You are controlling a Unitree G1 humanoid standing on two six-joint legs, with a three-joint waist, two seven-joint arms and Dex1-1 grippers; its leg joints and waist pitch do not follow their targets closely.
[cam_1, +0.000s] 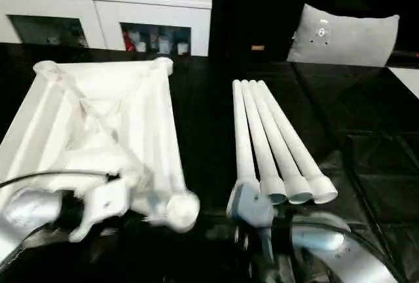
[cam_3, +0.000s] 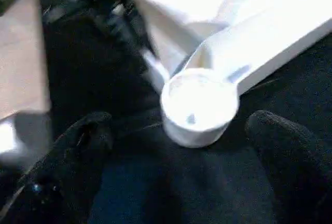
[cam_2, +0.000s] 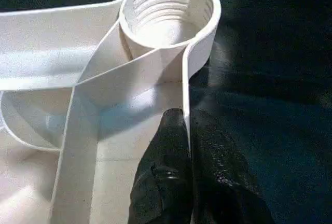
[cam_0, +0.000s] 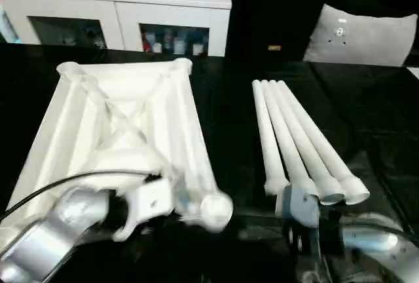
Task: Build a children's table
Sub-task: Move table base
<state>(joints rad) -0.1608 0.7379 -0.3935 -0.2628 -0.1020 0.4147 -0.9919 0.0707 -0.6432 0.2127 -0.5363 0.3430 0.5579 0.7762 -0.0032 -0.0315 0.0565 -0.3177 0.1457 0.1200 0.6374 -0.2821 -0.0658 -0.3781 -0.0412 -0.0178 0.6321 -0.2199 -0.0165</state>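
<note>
The white table top (cam_0: 124, 119) lies upside down on the black surface, its ribbed cross-braced underside facing up. My left gripper (cam_2: 187, 125) is shut on the thin rim wall of the top, just short of the near-right corner socket (cam_2: 168, 9). That socket is threaded inside and has no leg in it. Four tapered white legs (cam_0: 294, 139) lie side by side to the right of the top, wide ends toward me. My right gripper (cam_3: 180, 124) is open, its fingers (cam_3: 83, 141) spread wide and facing the same corner socket (cam_3: 199, 105) from close by without touching it.
A white cabinet (cam_0: 118, 8) with dark objects on it stands along the far side. A white-grey cushion (cam_0: 366, 34) rests at the back right. A black cable (cam_0: 65, 185) runs over my left forearm. A strip of black surface separates the top from the legs.
</note>
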